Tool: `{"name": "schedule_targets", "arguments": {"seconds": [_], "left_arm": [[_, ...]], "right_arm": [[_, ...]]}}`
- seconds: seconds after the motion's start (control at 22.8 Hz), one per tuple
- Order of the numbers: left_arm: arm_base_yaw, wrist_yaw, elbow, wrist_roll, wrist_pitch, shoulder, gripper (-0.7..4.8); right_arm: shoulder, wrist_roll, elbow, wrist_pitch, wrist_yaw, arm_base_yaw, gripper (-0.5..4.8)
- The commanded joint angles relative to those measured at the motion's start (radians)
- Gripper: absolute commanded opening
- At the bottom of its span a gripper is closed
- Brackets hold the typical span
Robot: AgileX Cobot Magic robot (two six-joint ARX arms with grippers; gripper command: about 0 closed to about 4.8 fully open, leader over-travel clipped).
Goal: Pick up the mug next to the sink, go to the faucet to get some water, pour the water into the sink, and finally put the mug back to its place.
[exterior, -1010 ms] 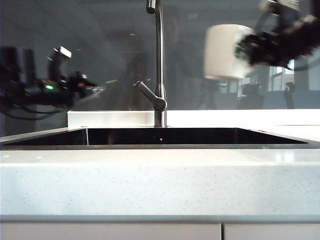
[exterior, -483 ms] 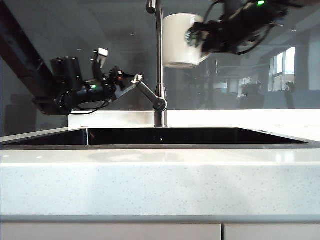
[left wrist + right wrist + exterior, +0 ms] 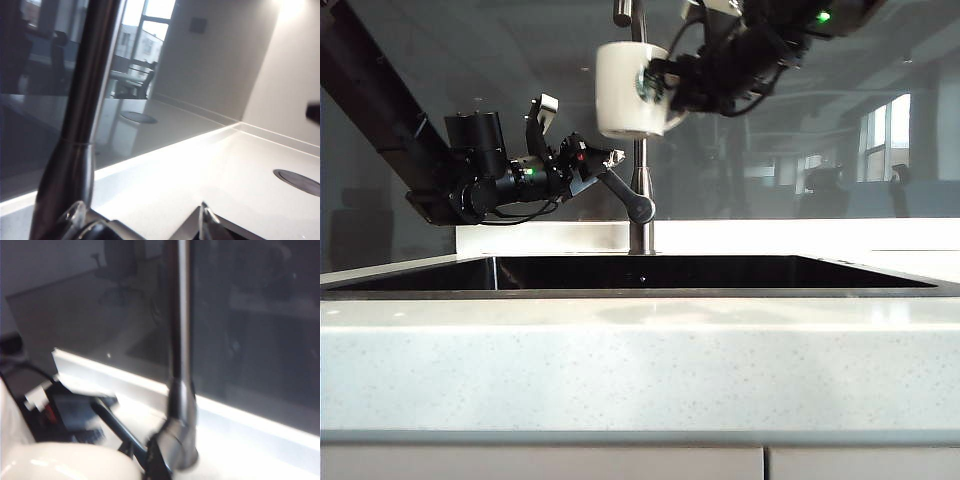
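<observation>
White ceramic mug (image 3: 631, 90) with round green-and-black logo, held upright high above the sink (image 3: 640, 275), in front of the upper pipe of the brushed-metal faucet (image 3: 639, 130) and just left of it. Right gripper (image 3: 672, 84) reaching in from the upper right, pressed together on the mug's right side at the handle. Left gripper (image 3: 610, 160) extended level from the left, fingers spread wide, tips at the upper end of the angled lever handle (image 3: 623, 195); contact with the lever not discernible. Dark rectangular basin with thin metallic rim below both arms, set in a pale speckled countertop (image 3: 640, 365). Faucet pipe (image 3: 82, 115) close alongside the camera in the left wrist view. Faucet pipe (image 3: 180, 355) and white mug rim (image 3: 65, 460) in the right wrist view.
</observation>
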Motion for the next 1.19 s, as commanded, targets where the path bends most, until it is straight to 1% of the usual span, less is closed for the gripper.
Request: {"name": "schedule_targets", "arguments": {"seconds": [0.04, 0.13, 0.35, 0.57, 0.7, 0.88, 0.92, 1.05, 1.14, 1.19], "left_arm": [[-0.018, 0.071, 0.005, -0.007, 0.023, -0.005, 2.85], [-0.018, 0.104, 0.005, -0.019, 0.024, -0.005, 2.77], [-0.018, 0.222, 0.005, -0.065, 0.024, -0.006, 2.77], [-0.018, 0.319, 0.005, -0.140, 0.057, -0.006, 2.77], [-0.018, 0.335, 0.005, -0.150, 0.077, -0.006, 2.77], [-0.017, 0.306, 0.005, -0.146, 0.077, -0.006, 2.77], [-0.017, 0.303, 0.005, -0.136, 0.077, -0.006, 2.77], [-0.017, 0.304, 0.005, -0.071, 0.075, -0.006, 2.77], [-0.017, 0.304, 0.005, 0.027, 0.054, -0.006, 2.77], [-0.016, 0.304, 0.005, 0.050, 0.044, -0.006, 2.77]], "right_arm": [[-0.001, 0.016, 0.061, 0.069, 0.006, 0.004, -0.01], [0.005, 0.016, 0.087, 0.070, 0.011, 0.004, -0.01], [0.005, 0.016, 0.114, 0.085, 0.019, 0.004, -0.01], [0.005, 0.016, 0.114, 0.087, 0.019, 0.004, -0.01], [0.005, 0.016, 0.114, 0.083, 0.019, 0.004, -0.01], [0.005, 0.016, 0.114, 0.084, 0.019, 0.004, -0.01], [0.005, 0.016, 0.114, 0.084, 0.019, 0.004, -0.01], [0.005, 0.016, 0.114, 0.084, 0.019, 0.004, -0.01], [0.005, 0.016, 0.114, 0.084, 0.019, 0.004, -0.01], [0.005, 0.016, 0.114, 0.084, 0.019, 0.004, -0.01]]}}
